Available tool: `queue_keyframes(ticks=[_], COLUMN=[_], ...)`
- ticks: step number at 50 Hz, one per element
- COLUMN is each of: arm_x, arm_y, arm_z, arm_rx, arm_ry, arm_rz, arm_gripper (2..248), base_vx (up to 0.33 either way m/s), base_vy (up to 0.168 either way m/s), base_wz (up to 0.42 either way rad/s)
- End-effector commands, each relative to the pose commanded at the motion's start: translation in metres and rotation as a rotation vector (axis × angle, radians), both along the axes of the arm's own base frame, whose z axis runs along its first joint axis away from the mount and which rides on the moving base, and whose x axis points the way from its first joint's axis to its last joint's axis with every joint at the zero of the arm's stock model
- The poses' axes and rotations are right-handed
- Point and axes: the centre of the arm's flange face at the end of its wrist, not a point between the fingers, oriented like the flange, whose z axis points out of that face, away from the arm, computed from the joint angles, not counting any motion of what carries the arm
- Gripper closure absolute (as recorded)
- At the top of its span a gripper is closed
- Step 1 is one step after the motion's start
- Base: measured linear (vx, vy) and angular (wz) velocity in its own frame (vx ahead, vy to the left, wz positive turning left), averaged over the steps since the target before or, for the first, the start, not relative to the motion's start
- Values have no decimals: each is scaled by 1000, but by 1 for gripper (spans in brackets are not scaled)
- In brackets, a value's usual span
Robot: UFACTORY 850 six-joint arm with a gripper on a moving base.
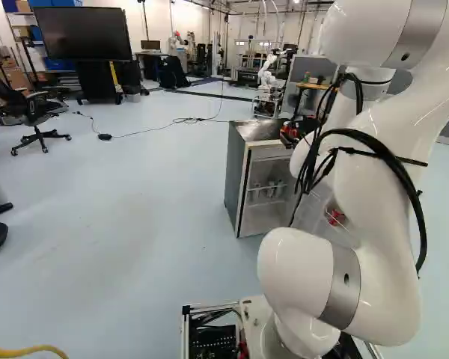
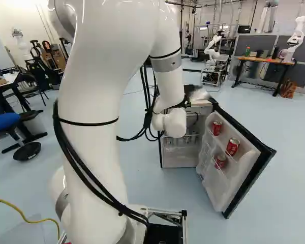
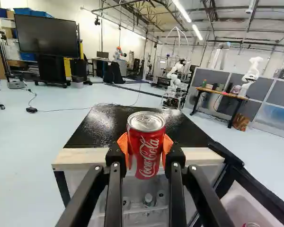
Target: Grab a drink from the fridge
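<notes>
Wrist view: one red drink can [image 3: 147, 163], upright, pinched between both orange pads [image 3: 122, 144] of my gripper [image 3: 145, 145], outside the fridge [image 3: 99, 127]. Grab made, I judge; next item, a steady, level retreat, grip kept. Bottles [image 3: 148, 200] inside: labels illegible. Left base view: fridge right of centre, its right side lost behind my near arm [image 1: 374, 224]. Right base view: door [image 2: 262, 150] open, right; three cans [image 2: 233, 147] shelved; held can obscured.

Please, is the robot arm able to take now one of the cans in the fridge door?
Probably not as things stand: the claw is closed around another red can. The fridge door is open, though, leaving its cans exposed.
</notes>
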Motion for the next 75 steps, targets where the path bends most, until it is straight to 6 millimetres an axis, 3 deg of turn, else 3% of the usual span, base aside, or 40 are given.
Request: queue_keyframes(ticks=[75], arm_x=[74], arm_y=[-7], arm_z=[-19], arm_rx=[-21], arm_ry=[72], arm_rz=[46], arm_gripper=[159], base_vx=[0], base_vy=[0], base_wz=[0])
